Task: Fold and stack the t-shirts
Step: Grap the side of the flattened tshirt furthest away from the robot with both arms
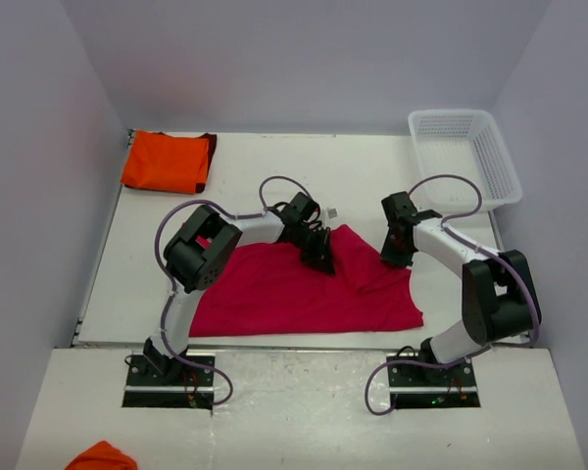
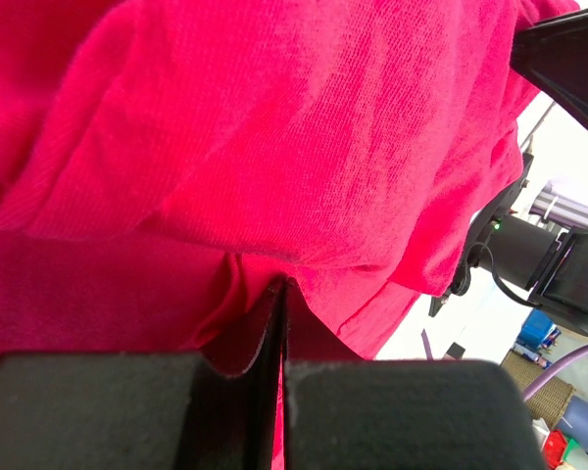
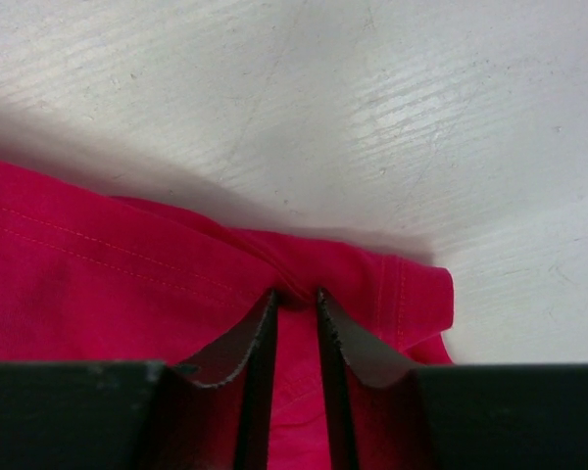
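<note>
The crimson-pink t-shirt (image 1: 294, 289) lies spread on the white table in front of the arms. My left gripper (image 1: 318, 257) is shut on a fold of it near its upper middle; the cloth (image 2: 274, 147) fills the left wrist view above the closed fingers. My right gripper (image 1: 397, 257) is closing on the shirt's hemmed upper right corner (image 3: 304, 269), with the stitched edge bunched between the fingertips. The orange t-shirt (image 1: 167, 162) with a dark maroon edge lies folded at the far left corner of the table.
A white lattice basket (image 1: 465, 157) stands at the far right. Grey walls close in the table on three sides. An orange piece of cloth (image 1: 100, 456) lies on the near ledge at the bottom left.
</note>
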Motion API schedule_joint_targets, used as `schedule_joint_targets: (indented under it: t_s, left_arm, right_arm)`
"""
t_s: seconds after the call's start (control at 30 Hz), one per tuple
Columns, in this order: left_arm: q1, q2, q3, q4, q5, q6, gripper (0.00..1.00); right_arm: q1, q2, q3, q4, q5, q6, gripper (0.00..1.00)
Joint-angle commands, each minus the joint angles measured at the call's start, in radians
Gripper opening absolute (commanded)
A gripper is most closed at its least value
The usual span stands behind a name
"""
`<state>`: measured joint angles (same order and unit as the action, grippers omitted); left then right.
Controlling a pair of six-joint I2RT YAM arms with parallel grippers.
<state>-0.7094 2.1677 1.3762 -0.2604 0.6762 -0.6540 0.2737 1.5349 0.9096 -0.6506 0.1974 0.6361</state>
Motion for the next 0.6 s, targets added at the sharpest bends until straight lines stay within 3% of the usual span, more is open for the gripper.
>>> schedule_joint_targets:
  t_s: [0.0, 0.1, 0.33, 0.43, 0.57]
  left_arm:
    - [-0.007, 0.007, -0.035, -0.051, -0.053, 0.034, 0.00]
    - [-0.007, 0.012, -0.039, -0.050, -0.055, 0.033, 0.00]
    - [-0.007, 0.014, -0.042, -0.046, -0.055, 0.030, 0.00]
    - [-0.009, 0.012, -0.046, -0.046, -0.059, 0.030, 0.00]
    - [-0.009, -0.015, -0.063, -0.051, -0.096, 0.033, 0.00]
  right_arm:
    - [-0.007, 0.013, 0.025, 0.029, -0.016, -0.016, 0.21]
    - [-0.007, 0.007, 0.020, 0.043, -0.021, -0.018, 0.14]
    - [-0.008, 0.002, 0.046, 0.039, 0.014, -0.036, 0.09]
    - [-0.008, 0.013, 0.069, 0.028, 0.030, -0.039, 0.00]
    - [-0.008, -0.001, 0.107, 0.006, 0.051, -0.056, 0.00]
